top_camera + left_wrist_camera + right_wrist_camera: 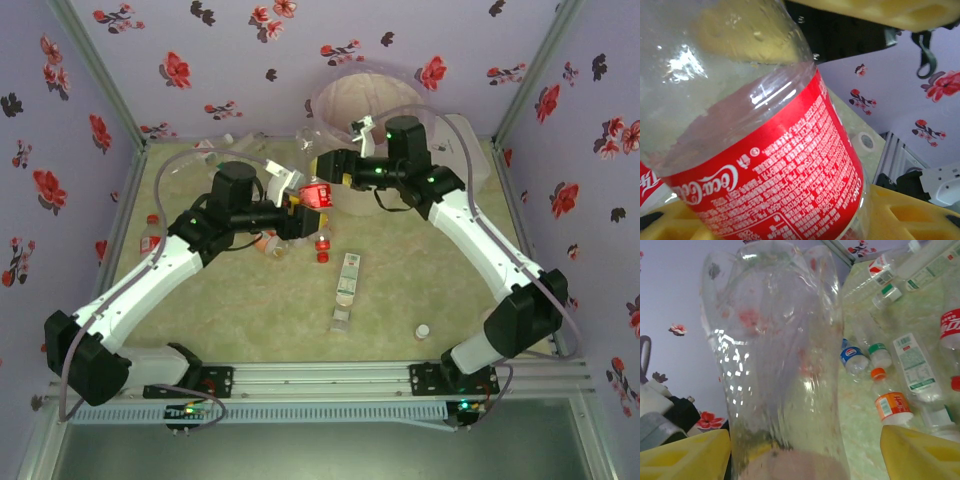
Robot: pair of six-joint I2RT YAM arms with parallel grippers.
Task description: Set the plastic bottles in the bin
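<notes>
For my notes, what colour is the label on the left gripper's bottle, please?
Red label with white lettering, clearest in the left wrist view.

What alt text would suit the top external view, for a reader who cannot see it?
Two white-and-black arms reach over a green table toward a round cream bin at its far edge. The left hand holds a red-labelled bottle beside the bin, the right hand is at its front rim, and more bottles lie on the table.
</notes>
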